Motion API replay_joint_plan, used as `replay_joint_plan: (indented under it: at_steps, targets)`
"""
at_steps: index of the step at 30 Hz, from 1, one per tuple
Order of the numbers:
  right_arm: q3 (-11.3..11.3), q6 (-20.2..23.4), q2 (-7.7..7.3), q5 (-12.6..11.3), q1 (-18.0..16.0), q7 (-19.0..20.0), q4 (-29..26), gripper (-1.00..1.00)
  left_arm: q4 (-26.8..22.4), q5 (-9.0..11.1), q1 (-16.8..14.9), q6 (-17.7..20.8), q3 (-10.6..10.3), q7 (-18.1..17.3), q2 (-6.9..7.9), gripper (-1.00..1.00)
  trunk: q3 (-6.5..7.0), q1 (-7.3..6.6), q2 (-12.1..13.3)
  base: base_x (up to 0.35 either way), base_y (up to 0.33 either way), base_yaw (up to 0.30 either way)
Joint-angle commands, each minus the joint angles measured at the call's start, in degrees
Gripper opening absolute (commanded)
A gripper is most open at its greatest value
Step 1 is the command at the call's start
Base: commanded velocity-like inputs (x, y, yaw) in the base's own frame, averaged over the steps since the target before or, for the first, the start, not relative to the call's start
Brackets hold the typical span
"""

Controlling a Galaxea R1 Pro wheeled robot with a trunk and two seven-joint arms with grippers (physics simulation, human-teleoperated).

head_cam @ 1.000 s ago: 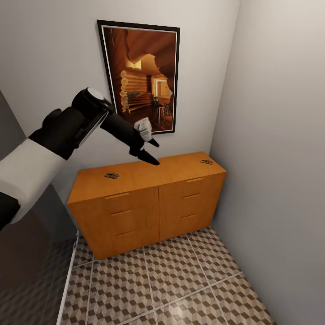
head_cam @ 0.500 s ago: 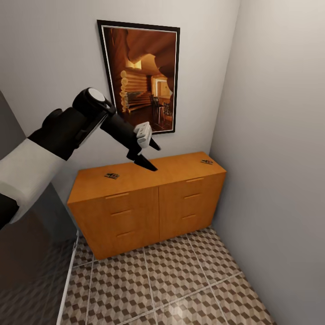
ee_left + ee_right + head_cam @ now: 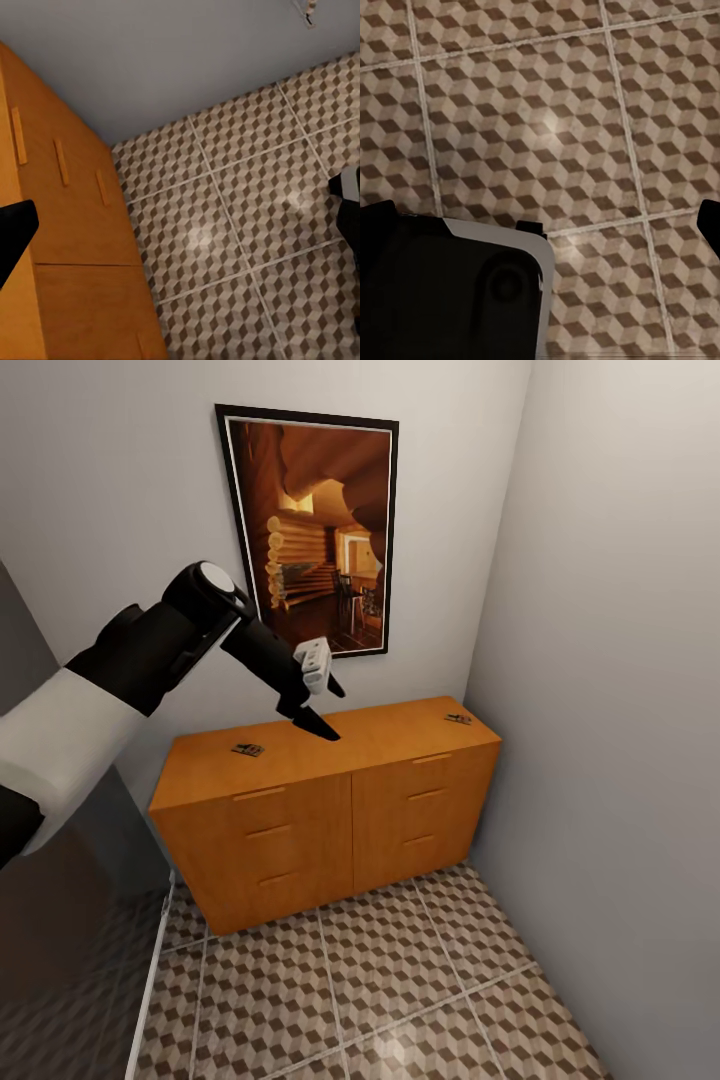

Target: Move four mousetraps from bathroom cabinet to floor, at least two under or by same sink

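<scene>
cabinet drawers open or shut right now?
Shut. In the head view all six fronts on the cabinet sit flush, with no gap. Two mousetraps lie on its top.

The left arm (image 3: 150, 650) reaches forward, its pincer (image 3: 325, 710) angled down, fingers spread apart.

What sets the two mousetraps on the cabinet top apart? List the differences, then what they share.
1. Place: the left mousetrap lies on the left half of the cabinet top, a little towards the back; the right mousetrap lies by the far right corner, close to the side wall.
2. Nearness to the arm: the left end effector hangs above the top's middle, closer to the left mousetrap than to the right one.

Shared: both are tiny, dark, flat, and ungrasped.
</scene>
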Motion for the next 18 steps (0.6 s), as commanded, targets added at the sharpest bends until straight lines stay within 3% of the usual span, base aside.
replay_joint_plan:
  at_steps: [1,7,12,18]
  targets:
    - [-0.4,-0.2,0.01,0.6,0.0,0.1,0.1,1.0,0.0,-0.3,-0.1,0.6,-0.1,-0.3,-0.02,1.0,-0.12,0.03,-0.1,0.0,0.0,0.0]
    - [-0.4,-0.3,0.13,0.6,0.1,0.1,0.1,1.0,0.0,-0.3,-0.1,0.6,-0.8,-0.3,-0.16,1.0,-0.12,0.03,-0.1,0.147,0.0,0.0]
    - [-0.3,-0.4,0.27,0.6,0.2,0.1,0.1,1.0,0.0,-0.4,-0.1,0.9,-3.0,-0.3,-0.51,1.0,-0.12,0.03,-0.1,0.317,0.0,0.0]
    - [-0.3,-0.5,0.29,0.7,0.2,0.1,0.1,1.0,0.0,-0.4,-0.1,1.0,-3.5,-0.2,-0.7,1.0,-0.12,0.03,-0.1,0.344,0.0,0.0]
